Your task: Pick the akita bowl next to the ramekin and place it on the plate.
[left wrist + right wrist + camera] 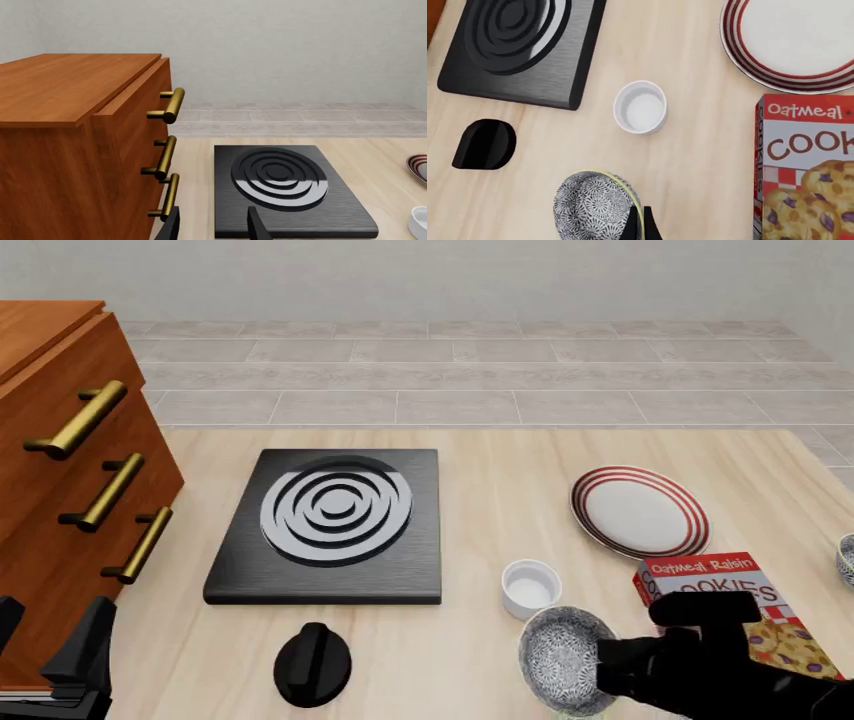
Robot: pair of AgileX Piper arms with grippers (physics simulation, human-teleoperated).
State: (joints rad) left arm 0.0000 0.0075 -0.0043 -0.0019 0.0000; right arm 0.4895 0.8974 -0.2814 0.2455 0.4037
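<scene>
Near the bench's front edge: the right hand [587,665] is clamped on the rim of the akita bowl [565,658], which is tilted.
Ramekin [531,588]: upright on the bench [494,470], just behind the bowl, not touching.
Plate [641,512]: further back and right, well apart from the bowl.
Cookie box [727,605]: beside the right hand.
Left hand [213,225]: fingers apart, holding nothing, near the wooden drawers [67,470] and the black burner [334,525].

You have a pale wood-grain tabletop [534,455], matt. The cabinet [54,440] is reddish polished wood with brassy metal handles [78,420]. The burner slab [327,530] is brushed black, its rings glossy. The ramekin [531,587] and plate [641,512] look glazed, smooth. The akita bowl [567,660] shows speckled glaze. The cookie box [727,605] is printed card.
</scene>
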